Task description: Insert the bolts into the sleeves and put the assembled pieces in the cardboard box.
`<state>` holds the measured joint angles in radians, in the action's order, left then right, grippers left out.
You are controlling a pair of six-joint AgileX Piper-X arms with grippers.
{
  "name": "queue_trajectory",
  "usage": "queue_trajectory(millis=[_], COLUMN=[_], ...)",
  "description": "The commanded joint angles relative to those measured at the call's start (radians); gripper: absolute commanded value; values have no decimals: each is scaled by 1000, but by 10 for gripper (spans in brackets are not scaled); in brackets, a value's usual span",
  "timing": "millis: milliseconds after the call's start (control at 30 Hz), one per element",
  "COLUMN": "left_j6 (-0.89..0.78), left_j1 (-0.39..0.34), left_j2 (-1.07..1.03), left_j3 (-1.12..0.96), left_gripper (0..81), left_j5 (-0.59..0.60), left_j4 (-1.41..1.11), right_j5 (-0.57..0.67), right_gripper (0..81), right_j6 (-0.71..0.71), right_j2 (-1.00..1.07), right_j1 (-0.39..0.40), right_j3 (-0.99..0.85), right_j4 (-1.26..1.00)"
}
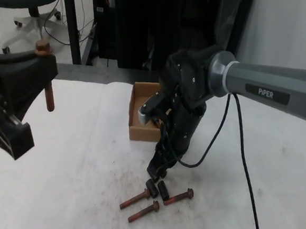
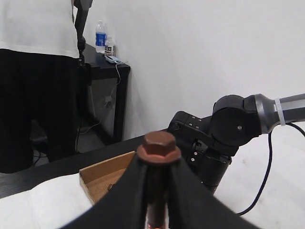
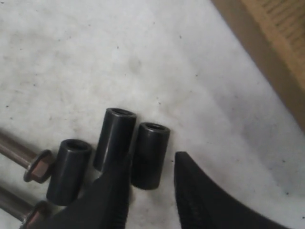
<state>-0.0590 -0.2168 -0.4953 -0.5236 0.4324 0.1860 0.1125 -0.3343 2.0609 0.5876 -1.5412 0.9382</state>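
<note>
High view: we find the left tool raised over the left side of the bench, clamped on a bolt held upright, head up. In the left wrist view, both fingers press the shank just under the hex head. The right tool stands low over the bench, near the box. Its fingers are apart, astride the end of one sleeve. Two more sleeves lie just beside it. Three loose bolts lie near the sleeves, in front of the box.
</note>
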Motion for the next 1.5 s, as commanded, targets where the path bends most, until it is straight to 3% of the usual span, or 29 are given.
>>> queue_trajectory(millis=[0, 467, 600, 1467], left_j6=[7, 7, 7, 14], left_j1=[4, 4, 4, 4], left_j2=[3, 3, 3, 3], left_j3=[-2, -2, -2, -2], left_gripper=[4, 4, 4, 4], left_j5=[-5, -5, -5, -5], left_j4=[15, 49, 49, 49], right_j5=[-6, -80, -112, -112], right_gripper=[300, 300, 300, 300], right_j6=[-10, -10, -76, -86], right_j2=[-3, 46, 46, 46], right_j1=[12, 19, 18, 18], right_j3=[-11, -9, -9, -9], right_j4=[11, 49, 49, -51])
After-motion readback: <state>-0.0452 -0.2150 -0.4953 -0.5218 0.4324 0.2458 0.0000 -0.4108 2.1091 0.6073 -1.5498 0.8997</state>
